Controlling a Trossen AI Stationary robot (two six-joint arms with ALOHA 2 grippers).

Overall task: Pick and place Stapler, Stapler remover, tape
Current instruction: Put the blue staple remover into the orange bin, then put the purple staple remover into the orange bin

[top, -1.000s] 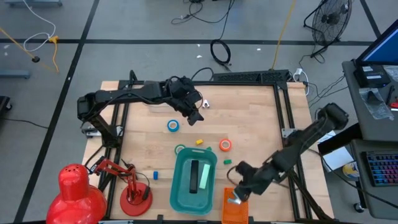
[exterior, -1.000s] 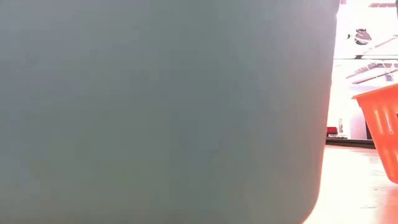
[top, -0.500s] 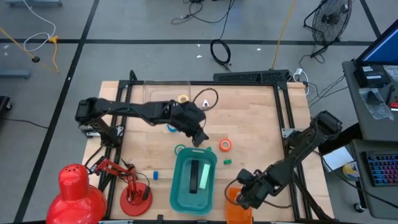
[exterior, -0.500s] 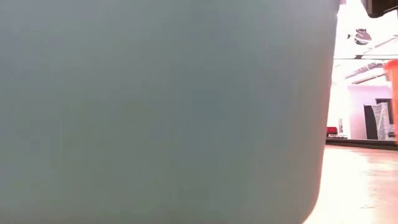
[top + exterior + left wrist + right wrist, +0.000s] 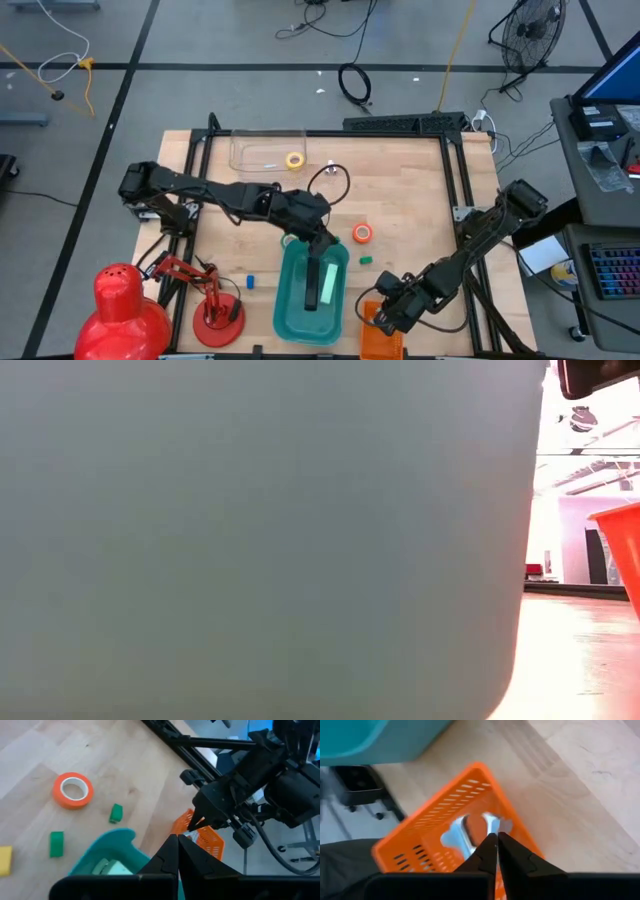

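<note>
Teal bin [image 5: 296,312] holds stapler [image 5: 312,283]; left gripper [image 5: 328,250] above, fingers pressed together, empty. Orange basket [image 5: 435,830] holds staple remover [image 5: 470,831]; right gripper [image 5: 493,851] above, fingers together. Orange tape [image 5: 363,233] remains on bench [image 5: 410,200].

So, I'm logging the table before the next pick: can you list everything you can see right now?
teal plastic bin: one, near edge, centre
black-and-green stapler: one, inside bin
orange mesh basket: one, right of bin
silver staple remover: one, in basket
orange tape roll: one, on the wood beyond bin
yellow tape roll: one, in clear tray, far edge
small green blocks: two, near orange roll
small blue block: one, left of bin
left gripper: shut, over bin's far rim
right gripper: shut, above basket
</note>
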